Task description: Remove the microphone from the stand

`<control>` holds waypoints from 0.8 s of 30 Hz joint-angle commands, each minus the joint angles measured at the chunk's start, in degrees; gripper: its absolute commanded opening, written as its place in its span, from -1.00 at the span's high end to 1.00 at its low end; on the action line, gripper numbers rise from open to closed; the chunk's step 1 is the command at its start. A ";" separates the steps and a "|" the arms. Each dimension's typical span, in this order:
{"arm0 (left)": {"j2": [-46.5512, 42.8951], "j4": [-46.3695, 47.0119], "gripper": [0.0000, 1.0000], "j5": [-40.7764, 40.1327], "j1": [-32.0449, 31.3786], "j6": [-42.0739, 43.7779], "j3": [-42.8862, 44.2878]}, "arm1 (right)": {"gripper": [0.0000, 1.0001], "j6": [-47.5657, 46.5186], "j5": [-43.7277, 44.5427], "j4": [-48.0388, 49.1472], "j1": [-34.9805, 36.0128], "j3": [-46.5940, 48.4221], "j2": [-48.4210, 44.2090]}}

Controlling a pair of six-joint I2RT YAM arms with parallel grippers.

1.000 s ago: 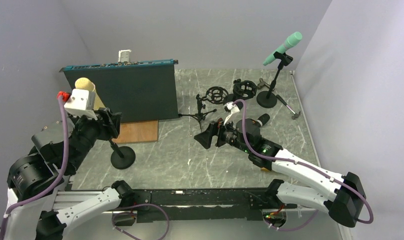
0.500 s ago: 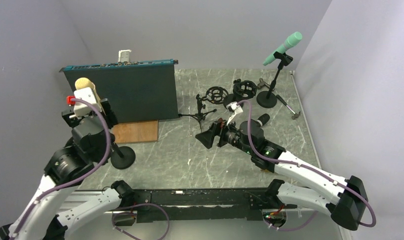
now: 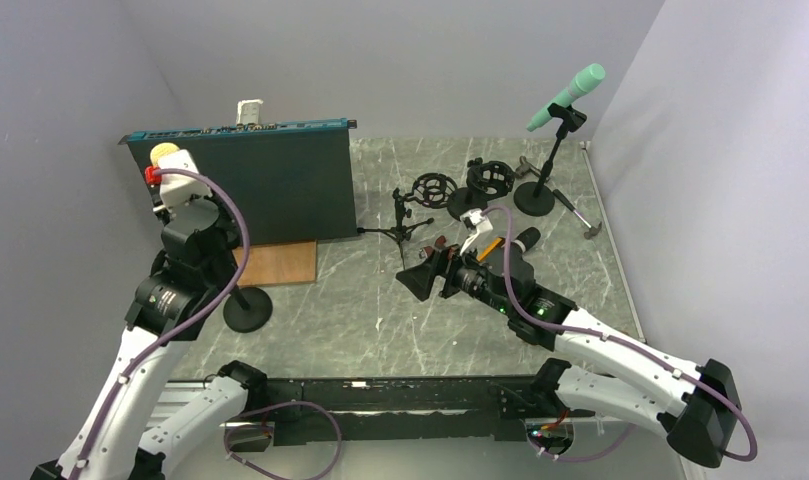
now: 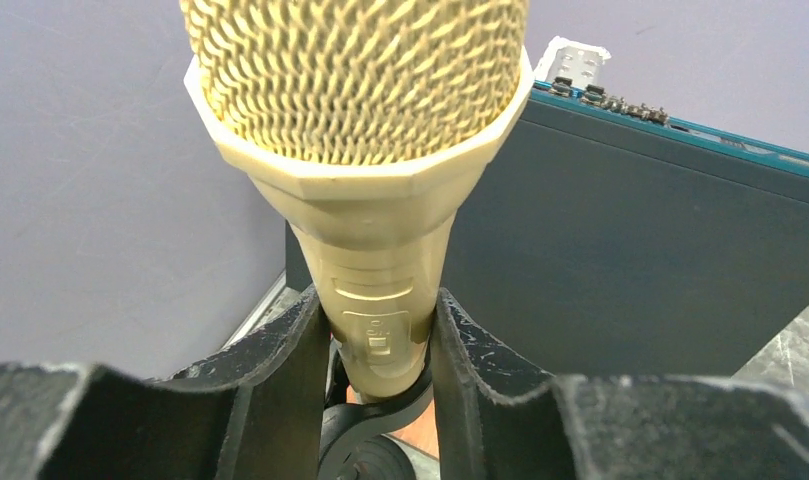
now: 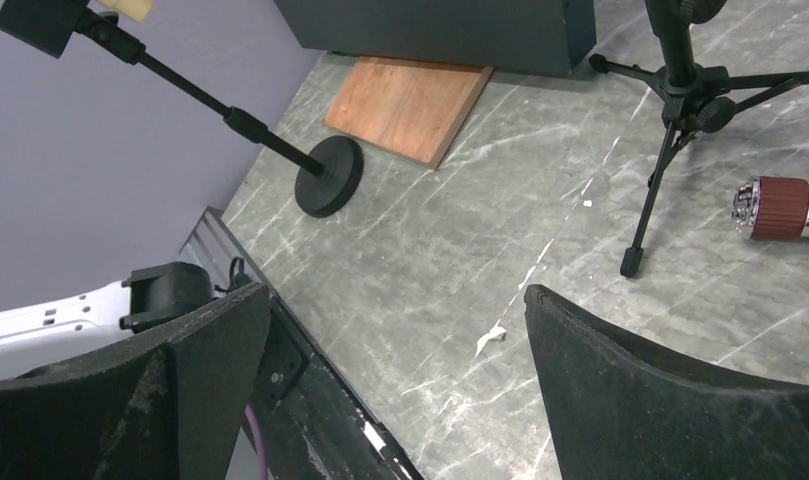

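Left wrist cam: left gripper (image 4: 380,335) pinches the yellow microphone (image 4: 365,200) on its handle, just under the mesh head, with the clip (image 4: 365,452) right below. I'd pull straight along the handle, no twisting. Top cam: the mic sits high on the stand (image 3: 247,312) at the left, so it might tip. Right wrist cam: right gripper (image 5: 395,370) gapes wide and empty, and could pin the stand's base.
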 commanded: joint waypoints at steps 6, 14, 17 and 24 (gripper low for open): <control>-4.98 2.72 1.00 20.88 0.36 4.06 0.14 | -1.00 -0.01 1.18 2.81 0.06 0.10 1.99; -5.66 2.59 1.00 53.64 0.35 6.64 2.44 | -1.00 0.16 0.33 5.65 0.02 -0.50 3.67; -2.56 -0.69 1.00 61.03 0.35 8.75 5.55 | -1.00 -0.08 0.03 5.27 0.01 0.06 4.06; -1.10 10.65 1.00 75.54 0.28 6.39 0.91 | -1.00 0.67 -0.85 5.69 0.06 0.04 4.98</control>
